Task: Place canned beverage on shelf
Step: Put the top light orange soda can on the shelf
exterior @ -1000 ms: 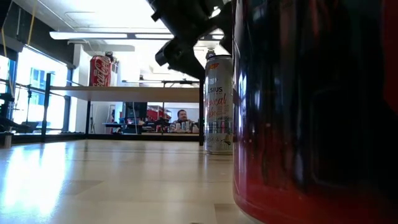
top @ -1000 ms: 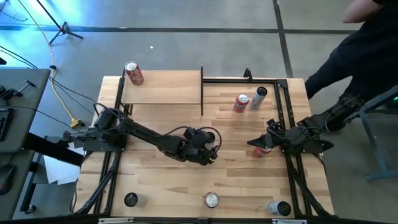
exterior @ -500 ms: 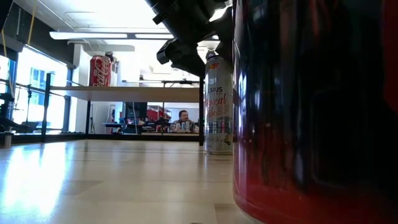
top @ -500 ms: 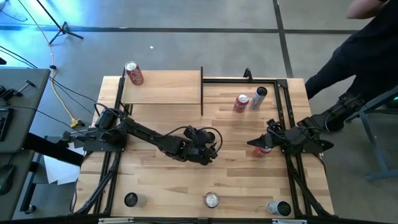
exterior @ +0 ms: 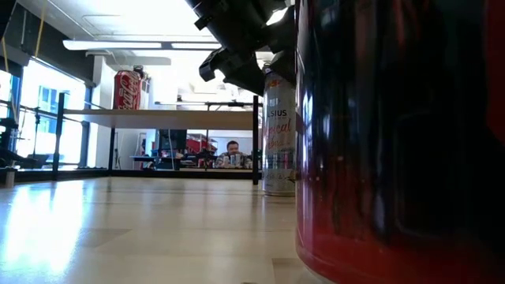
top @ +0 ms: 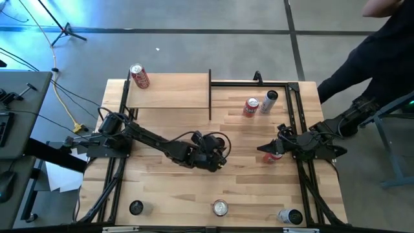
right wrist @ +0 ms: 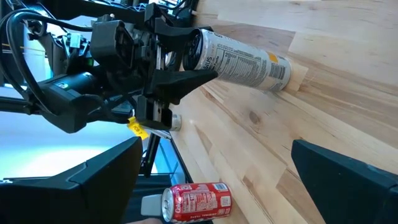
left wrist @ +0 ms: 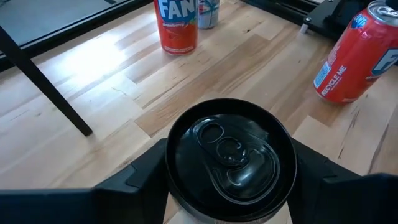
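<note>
My left gripper (top: 217,150) stands at the table's middle, shut on a tall white can with a black top (left wrist: 229,158). The can also shows upright in the low view (exterior: 278,134). The shelf (top: 169,90) is a pale board at the far left on black posts. A red cola can (top: 139,76) stands on its far left corner. My right gripper (top: 265,150) is open at the table's right, beside a red can (top: 276,156). I cannot tell whether it touches that can. My left gripper pinches the white can just below its black top rim (left wrist: 177,186), one finger (left wrist: 134,180) on each side. The fingers come from above, slanting down from the table's left. The can is upright, its bottom (right wrist: 290,73) at the tabletop; I cannot tell whether it is clear.
A red Fanta can (top: 251,107) and a slim can (top: 269,100) stand at the far right. Three cans (top: 220,208) stand along the near edge; one fills the low view's right (exterior: 394,142). A person (top: 378,45) is beyond the right edge.
My left gripper has edged slightly toward the table's right with the white can, which stays upright. My right gripper has kept still.
</note>
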Motion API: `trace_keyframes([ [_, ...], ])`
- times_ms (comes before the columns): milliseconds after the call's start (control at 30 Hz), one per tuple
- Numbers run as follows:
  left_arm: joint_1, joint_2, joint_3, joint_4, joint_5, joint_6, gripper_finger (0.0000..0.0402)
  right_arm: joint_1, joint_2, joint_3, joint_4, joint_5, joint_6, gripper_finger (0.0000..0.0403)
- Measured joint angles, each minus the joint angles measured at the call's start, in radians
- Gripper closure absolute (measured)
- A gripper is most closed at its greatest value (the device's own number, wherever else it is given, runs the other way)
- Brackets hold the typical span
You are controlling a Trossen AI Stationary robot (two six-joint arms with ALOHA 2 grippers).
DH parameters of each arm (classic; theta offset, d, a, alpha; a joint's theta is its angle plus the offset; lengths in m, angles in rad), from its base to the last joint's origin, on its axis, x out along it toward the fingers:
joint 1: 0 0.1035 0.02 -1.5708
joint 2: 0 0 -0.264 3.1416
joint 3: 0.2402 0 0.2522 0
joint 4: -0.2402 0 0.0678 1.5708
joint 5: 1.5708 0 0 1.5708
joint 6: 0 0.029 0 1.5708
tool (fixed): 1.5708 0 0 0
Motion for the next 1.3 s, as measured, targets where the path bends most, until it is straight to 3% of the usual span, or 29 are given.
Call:
trace_keyframes([
  [333,-0.034,0.002,-0.001,-0.008,-0.114,-0.002,0.0197,0.000,0.000,0.000,0.000,0.000,0.000,0.0003],
  [700,-0.036,-0.009,-0.001,-0.058,-0.142,-0.079,0.0199,0.000,0.000,0.000,0.000,0.000,0.000,0.0003],
  [1300,-0.036,-0.275,-0.001,-0.527,-0.186,-0.417,0.0198,0.000,0.000,0.000,-0.011,0.000,0.000,0.0003],
])
